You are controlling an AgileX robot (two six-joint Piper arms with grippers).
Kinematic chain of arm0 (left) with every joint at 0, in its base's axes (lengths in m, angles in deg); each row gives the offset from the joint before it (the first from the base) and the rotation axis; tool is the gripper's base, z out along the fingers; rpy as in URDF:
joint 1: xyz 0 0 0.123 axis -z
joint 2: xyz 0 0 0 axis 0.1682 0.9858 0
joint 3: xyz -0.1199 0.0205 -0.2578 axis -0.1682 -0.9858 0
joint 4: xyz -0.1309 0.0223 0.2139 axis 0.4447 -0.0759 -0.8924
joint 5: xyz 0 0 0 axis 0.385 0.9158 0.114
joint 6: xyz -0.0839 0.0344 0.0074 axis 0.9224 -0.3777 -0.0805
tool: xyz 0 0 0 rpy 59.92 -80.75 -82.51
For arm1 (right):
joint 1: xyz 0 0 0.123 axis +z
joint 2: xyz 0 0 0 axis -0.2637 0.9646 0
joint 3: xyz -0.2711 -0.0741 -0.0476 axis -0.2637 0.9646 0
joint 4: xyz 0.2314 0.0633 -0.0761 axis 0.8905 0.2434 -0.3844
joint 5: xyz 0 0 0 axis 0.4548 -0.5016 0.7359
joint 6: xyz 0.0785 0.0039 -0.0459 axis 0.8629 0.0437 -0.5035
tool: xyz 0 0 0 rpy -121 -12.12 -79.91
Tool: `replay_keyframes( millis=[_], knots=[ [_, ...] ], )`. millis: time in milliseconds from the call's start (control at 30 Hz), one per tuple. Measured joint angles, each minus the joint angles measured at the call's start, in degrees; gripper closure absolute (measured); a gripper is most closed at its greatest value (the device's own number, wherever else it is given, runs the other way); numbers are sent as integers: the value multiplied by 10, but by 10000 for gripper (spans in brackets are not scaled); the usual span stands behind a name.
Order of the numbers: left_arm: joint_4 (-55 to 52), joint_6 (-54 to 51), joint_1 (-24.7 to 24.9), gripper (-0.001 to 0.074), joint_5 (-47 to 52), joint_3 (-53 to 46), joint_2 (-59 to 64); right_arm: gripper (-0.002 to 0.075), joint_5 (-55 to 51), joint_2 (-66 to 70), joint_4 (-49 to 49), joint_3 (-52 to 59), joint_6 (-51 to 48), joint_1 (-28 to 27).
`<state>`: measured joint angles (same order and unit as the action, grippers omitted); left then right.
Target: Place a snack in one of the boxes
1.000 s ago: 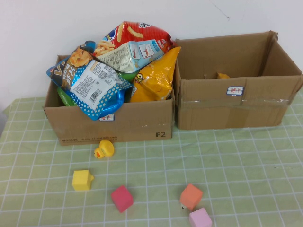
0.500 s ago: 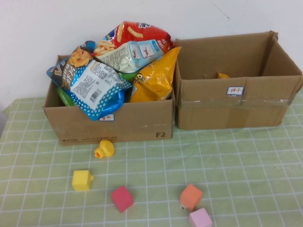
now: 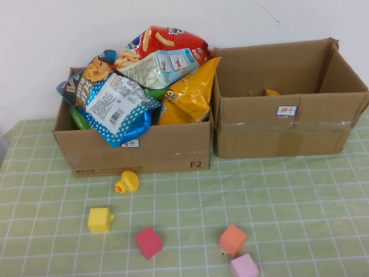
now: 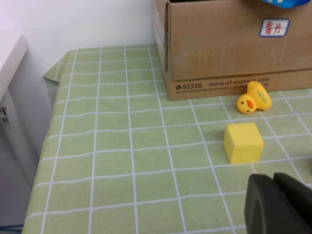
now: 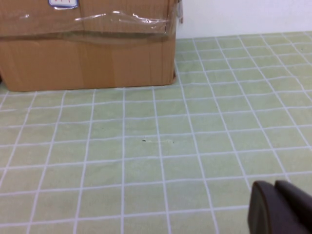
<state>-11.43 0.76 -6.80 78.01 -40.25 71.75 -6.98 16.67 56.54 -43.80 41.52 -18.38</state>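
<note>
— Where do our arms sit?

— Left gripper (image 4: 275,204) hovers with fingers pressed together, empty, near a yellow cube (image 4: 243,142) and toy duck (image 4: 253,97) before the printed box (image 4: 234,48). Right gripper (image 5: 279,209), likewise closed and empty, faces the taped box (image 5: 87,53) across bare surface (image 5: 161,141).

— The snacks?

— We see snack bags (image 3: 138,81) heaped in that printed box.

No change visible across the high views: snack bags, both cardboard boxes, yellow rubber duck (image 3: 126,182) and foam cubes lie where they did. Neither arm enters that view.
</note>
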Motion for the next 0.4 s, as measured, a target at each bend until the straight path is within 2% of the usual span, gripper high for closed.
replay_keyframes(
  millis=[400],
  knots=[
    [0, 0, 0, 736, 0, 0, 0, 728, -1, 0, -46, -1, 0, 0]
  ],
)
